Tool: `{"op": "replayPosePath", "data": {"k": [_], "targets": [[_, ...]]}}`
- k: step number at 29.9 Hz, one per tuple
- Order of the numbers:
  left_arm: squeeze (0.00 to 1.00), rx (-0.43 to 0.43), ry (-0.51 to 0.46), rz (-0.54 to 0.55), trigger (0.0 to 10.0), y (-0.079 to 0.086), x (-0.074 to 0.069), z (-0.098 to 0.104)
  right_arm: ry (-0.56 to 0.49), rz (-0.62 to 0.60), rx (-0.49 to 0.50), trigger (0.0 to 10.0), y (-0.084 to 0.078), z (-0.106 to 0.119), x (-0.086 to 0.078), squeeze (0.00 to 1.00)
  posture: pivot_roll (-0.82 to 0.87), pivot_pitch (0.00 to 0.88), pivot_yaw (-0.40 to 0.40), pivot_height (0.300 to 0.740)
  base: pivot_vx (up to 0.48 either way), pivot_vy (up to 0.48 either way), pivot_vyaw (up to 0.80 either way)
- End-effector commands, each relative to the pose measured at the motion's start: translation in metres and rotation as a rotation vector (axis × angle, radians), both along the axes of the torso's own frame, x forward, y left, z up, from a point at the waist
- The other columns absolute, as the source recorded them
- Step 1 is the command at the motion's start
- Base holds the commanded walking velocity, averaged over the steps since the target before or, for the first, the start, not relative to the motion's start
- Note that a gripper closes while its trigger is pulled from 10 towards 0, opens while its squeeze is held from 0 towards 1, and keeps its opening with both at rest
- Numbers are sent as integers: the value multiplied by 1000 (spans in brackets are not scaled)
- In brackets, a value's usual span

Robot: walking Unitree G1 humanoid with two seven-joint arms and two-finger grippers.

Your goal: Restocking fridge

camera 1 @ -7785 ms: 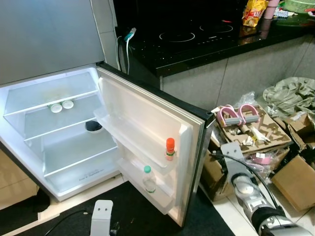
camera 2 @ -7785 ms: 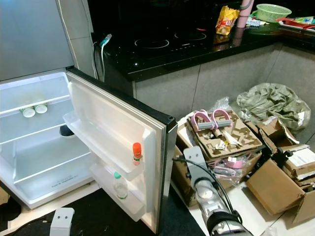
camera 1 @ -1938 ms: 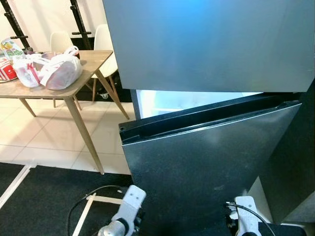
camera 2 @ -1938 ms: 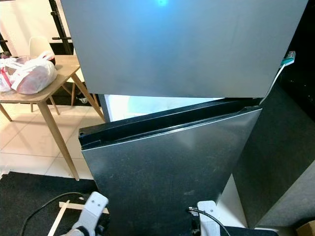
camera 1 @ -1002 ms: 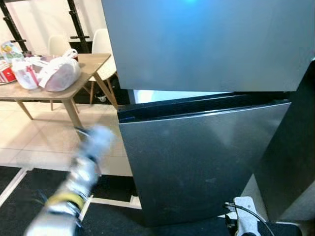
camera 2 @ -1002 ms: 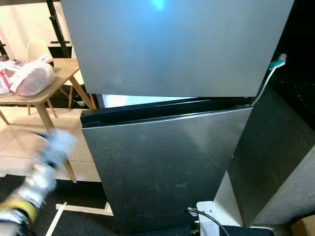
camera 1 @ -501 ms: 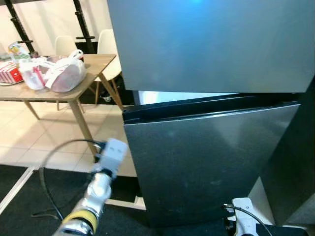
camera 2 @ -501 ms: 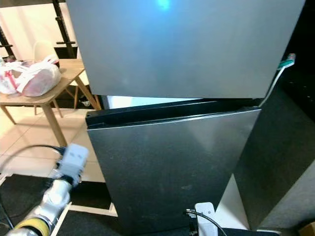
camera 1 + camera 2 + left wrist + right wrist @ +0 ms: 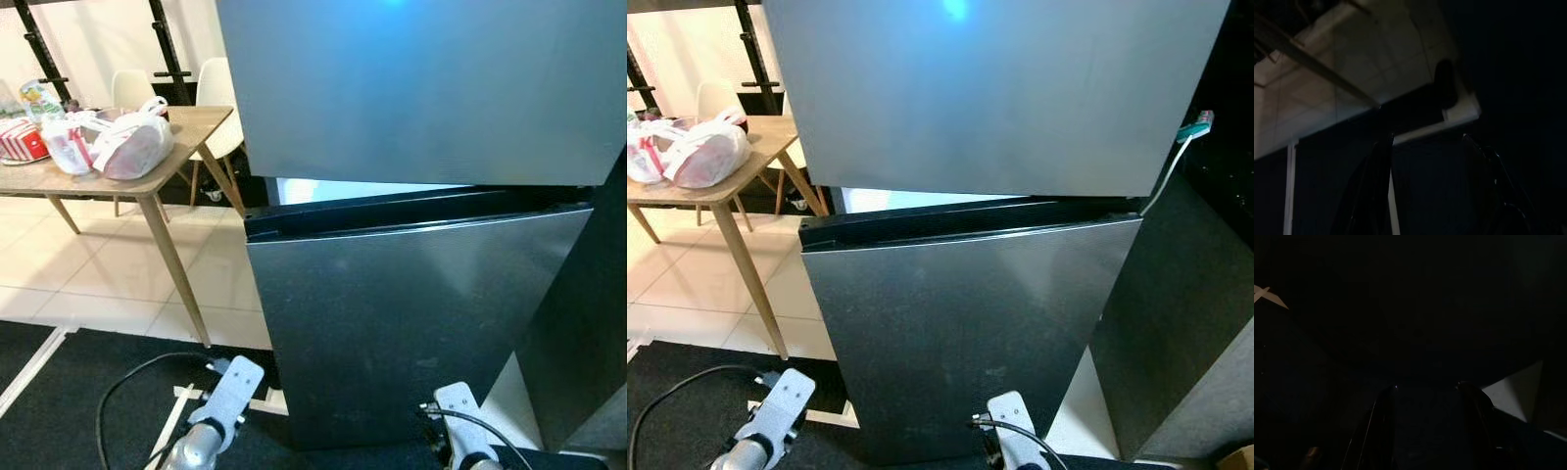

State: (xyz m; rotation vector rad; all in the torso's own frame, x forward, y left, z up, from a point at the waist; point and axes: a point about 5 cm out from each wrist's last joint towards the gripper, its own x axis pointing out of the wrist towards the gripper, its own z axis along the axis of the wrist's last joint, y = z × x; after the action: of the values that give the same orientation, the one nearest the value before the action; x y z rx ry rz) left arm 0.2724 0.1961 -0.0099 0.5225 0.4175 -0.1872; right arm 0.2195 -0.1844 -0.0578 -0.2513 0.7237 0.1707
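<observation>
White plastic bags (image 9: 122, 147) sit on wooden table (image 9: 171, 166) beside fridge (image 9: 411, 323).

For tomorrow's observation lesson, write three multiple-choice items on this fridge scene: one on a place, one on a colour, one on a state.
1. Where do the plastic bags lie?
A. on the wooden table
B. on the floor
C. inside the fridge

2. What colour are the chairs behind the table?
A. red
B. white
C. black

3. How is the lower fridge door?
A. fully shut
B. swung wide open
C. slightly ajar

Answers: 1 A, the bags rest on the tabletop; 2 B, both seat backs are white; 3 C, a lit gap shows above its left end.
</observation>
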Motion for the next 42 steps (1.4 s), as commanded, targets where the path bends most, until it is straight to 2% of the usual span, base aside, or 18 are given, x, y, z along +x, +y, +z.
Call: {"op": "replayPosePath", "data": {"k": [1,7,9,12,15,20,24,25,26,27,28,30,31,32,33,38,40,42], "targets": [[0,5,-30,-39,10000,-1,15,14,-16,7,-12,10000,-1,3,4,0,-51,89,21,740,0,0,0],[0,-102,-44,-184,10000,-23,50,46,-97,-20,-32,10000,-5,17,21,0,-60,128,36,740,0,0,0],[0,-109,-39,-204,10000,-26,52,49,-120,-19,-24,10000,-4,20,25,0,-65,140,41,740,0,0,0],[0,-103,-40,-219,10000,-28,58,56,-293,47,86,10000,10,42,42,0,-71,153,49,740,0,0,0],[0,-90,-50,-223,10000,-27,64,63,-453,78,368,10000,30,74,59,0,-80,170,55,740,0,0,0],[0,-53,-51,-216,10000,-18,70,70,-557,237,444,10000,54,100,64,0,-90,179,57,740,0,0,0],[0,13,-96,-179,10000,4,81,90,-602,322,500,10000,71,118,65,0,-97,176,52,740,0,0,0],[0,56,-201,-73,10000,28,95,122,-632,356,511,10000,79,127,66,0,-97,174,44,740,0,0,0],[0,56,-201,-73,10000,28,95,122,-632,356,511,10000,79,127,66,0,-97,174,44,740,0,0,0],[0,75,-351,46,10000,51,110,167,-645,354,515,10000,80,129,67,0,-90,172,37,740,0,0,0],[0,75,-351,46,10000,51,110,167,-645,354,515,10000,80,129,67,0,-90,172,37,740,0,0,0],[0,55,-455,96,10000,62,118,203,-640,341,519,10000,79,128,68,0,-87,170,35,740,0,0,0],[0,55,-455,96,10000,62,118,203,-640,341,519,10000,79,128,68,0,-87,170,35,740,0,0,0],[0,22,-525,96,10000,64,123,227,-618,331,515,10000,78,122,65,0,-87,168,35,740,0,0,0],[0,4,-538,80,10000,62,124,233,-610,329,514,10000,78,120,63,0,-87,166,36,740,0,0,0],[0,-35,-523,32,10000,55,125,229,-584,331,510,10000,78,116,58,0,-87,163,39,740,0,0,0],[0,-70,-454,-18,10000,46,123,212,-553,334,503,10000,78,111,53,0,-89,159,43,740,0,0,0],[0,-93,-311,-134,10000,30,114,172,-488,355,480,10000,79,102,46,0,-93,151,52,740,0,0,0]]}}
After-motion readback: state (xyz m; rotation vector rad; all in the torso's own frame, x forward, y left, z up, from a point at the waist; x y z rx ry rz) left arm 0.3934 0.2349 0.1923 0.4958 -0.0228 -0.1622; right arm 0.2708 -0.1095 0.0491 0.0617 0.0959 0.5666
